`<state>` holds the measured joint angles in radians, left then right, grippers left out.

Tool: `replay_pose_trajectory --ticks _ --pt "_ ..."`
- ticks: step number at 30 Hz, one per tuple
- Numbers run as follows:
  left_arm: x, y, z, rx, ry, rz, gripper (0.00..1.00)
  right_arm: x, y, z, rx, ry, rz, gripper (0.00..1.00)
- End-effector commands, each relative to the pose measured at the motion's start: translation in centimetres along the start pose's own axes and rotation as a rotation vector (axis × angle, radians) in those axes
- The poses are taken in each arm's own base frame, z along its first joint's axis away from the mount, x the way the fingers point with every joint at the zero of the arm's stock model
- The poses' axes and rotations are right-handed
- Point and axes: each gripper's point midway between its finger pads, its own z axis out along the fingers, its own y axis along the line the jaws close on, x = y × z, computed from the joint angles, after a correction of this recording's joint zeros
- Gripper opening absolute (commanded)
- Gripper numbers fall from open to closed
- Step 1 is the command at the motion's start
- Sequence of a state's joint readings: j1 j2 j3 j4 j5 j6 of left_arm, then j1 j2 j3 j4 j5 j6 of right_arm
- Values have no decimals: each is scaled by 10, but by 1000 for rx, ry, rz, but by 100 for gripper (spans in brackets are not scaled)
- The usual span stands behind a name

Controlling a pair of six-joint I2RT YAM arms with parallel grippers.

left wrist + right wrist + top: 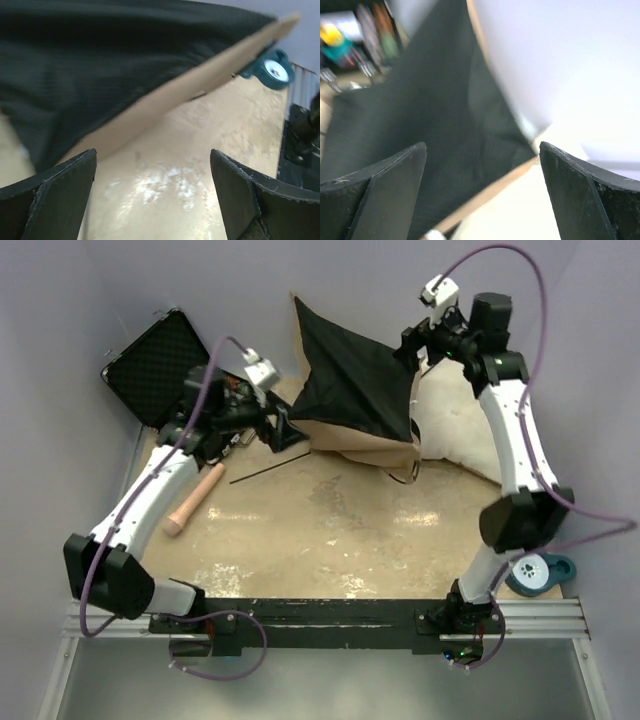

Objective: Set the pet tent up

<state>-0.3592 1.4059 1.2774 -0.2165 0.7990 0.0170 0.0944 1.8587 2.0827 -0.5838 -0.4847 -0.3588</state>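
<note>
The pet tent lies tipped at the back of the table, black underside up, with a tan edge along its near side. A thin black pole lies loose on the table in front of it. My left gripper stands open just left of the tent's near-left corner. In the left wrist view the left gripper has nothing between its fingers, and the tent hangs ahead of it. My right gripper is open at the tent's far-right corner. In the right wrist view the right gripper frames the black fabric without touching it.
A white fluffy cushion lies right of the tent, under the right arm. An open black foam-lined case leans at the back left. A pinkish wooden handle lies beside the left arm. A teal tape roll sits near the right base.
</note>
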Motion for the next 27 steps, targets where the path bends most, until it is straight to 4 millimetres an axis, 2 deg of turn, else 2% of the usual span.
replay_pose_trajectory --ticks 1,3,4,6,7,10,13,14,17,19,24,27 --pt "-65 13 -63 -146 -126 64 100 -150 52 -113 -24 -515 -316 99" --pt "-57 35 -82 -295 -83 71 100 -160 82 -125 -110 -545 -394 98" --pt "-48 43 -89 -338 -60 64 100 -159 93 -115 -117 -509 -409 98" --pt "-24 53 -97 -377 1 48 100 -155 135 -91 -185 -411 -477 98" --pt "1 54 -98 -309 28 20 100 -138 160 -66 -242 -319 -465 98" --pt "33 69 -96 -314 20 7 98 -124 176 -40 -293 -248 -433 98" --pt "46 80 -91 -278 -52 45 95 -109 185 -17 -307 -188 -410 98" --pt "43 84 -87 -267 -93 86 94 -105 190 -13 -318 -178 -401 98" --pt "56 87 -73 -200 -153 157 92 -109 207 -7 -311 -202 -393 99" --pt "65 91 -63 -152 -171 181 91 -107 211 -1 -309 -203 -443 99" --pt "77 121 -44 -143 -197 232 86 -80 221 29 -390 -88 -461 97" --pt "71 139 -31 -137 -220 274 82 -75 221 38 -390 -82 -468 97"
